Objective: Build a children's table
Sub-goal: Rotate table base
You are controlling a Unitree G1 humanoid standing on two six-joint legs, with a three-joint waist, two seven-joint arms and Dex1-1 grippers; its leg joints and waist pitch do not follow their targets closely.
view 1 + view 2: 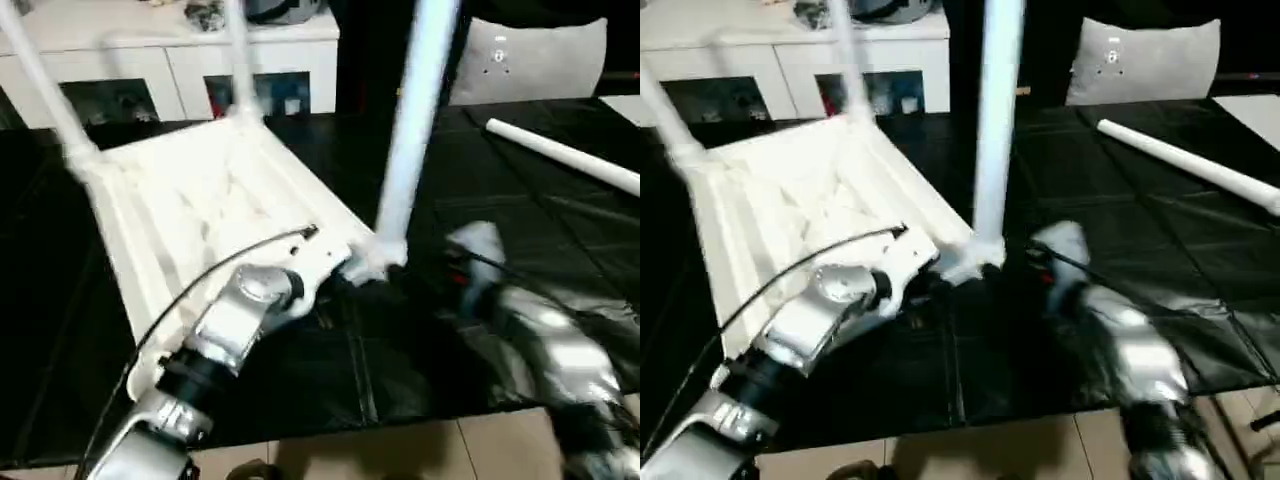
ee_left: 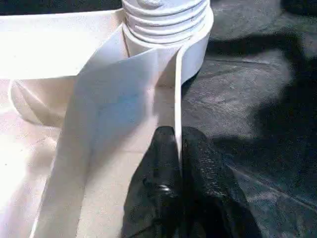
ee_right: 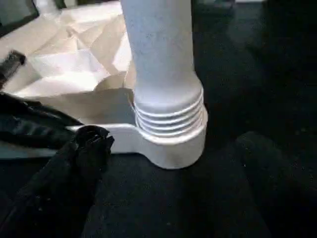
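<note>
Silver forearms fill the near edge of the head views, one at 7 o'clock and one at 5 o'clock. On the robot's left, the left gripper (image 2: 178,168) has its jaws pinched shut on the thin upright rim wall of the children's table (image 1: 200,200), one black finger (image 2: 156,188) on each side of that wall, just short of a corner socket (image 2: 193,44). A black cable (image 1: 200,275) arcs over this forearm toward the wrist.

At the middle and toward 10 o'clock of the left eye view, the children's table lies upside down on the black-covered surface (image 1: 480,180), ribbed underside facing up. Three white legs stand up out of its corners: a near leg (image 1: 410,130) at about 3 o'clock of the tabletop, seated with its threaded end in the near right corner socket, a far leg (image 1: 240,60) at 12 o'clock, and a far left leg (image 1: 45,90) at 10 o'clock. A fourth leg (image 1: 565,155) lies loose on the surface toward 2 o'clock, well apart from the tabletop.

On the robot's right, the right gripper (image 3: 168,173) sits low on the surface just beside the near leg's socket, its jaws spread wide with one finger (image 3: 64,178) on either side of the socket's base and touching nothing that can be made out. The right forearm is blurred in both head views.

Beyond the surface, at 11 o'clock, stands a white cabinet (image 1: 180,60); a grey cushion (image 1: 530,60) rests at 1 o'clock.
</note>
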